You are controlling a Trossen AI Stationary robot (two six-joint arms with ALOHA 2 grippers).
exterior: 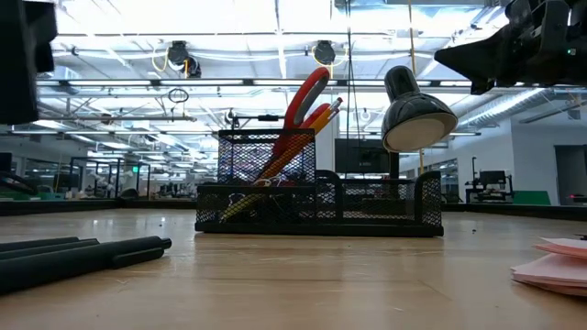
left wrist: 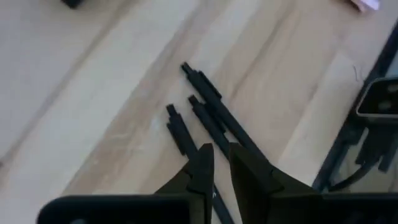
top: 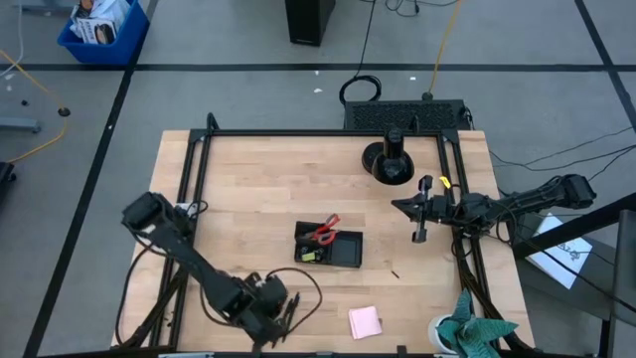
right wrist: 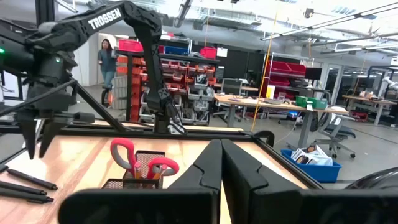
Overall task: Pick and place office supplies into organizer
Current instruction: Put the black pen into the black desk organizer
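The left gripper (left wrist: 221, 163) hangs low over the near edge of the wooden counter (top: 258, 189), directly above three dark pens (left wrist: 208, 115) that lie side by side on the wood. Its fingers (left wrist: 200, 168) stand a narrow gap apart, in the air above the pens and around none of them. In the low view the same pens (exterior: 83, 255) lie flat at the near left of the counter.

The organizer (top: 329, 245), a low black mesh tray, sits near the middle of the counter. Its taller compartment holds the red-handled scissors (top: 323, 231), handles up and tilted, with orange pencils (exterior: 316, 119) leaning beside them; a small yellow piece (top: 311, 256) rests inside the tray as well. The pink sticky-note pad (top: 365, 321) lies flat on the counter near the front edge, well apart from the organizer and to its right.

The right gripper (top: 419, 207) waits above the right side of the counter, near a round black stand (top: 389, 159) at the back, with its fingers (right wrist: 208, 168) pressed together and nothing between them. A teal cloth (top: 477, 333) sits at the counter's front right corner. A person (right wrist: 107, 59) stands far back in the room beyond the counter.
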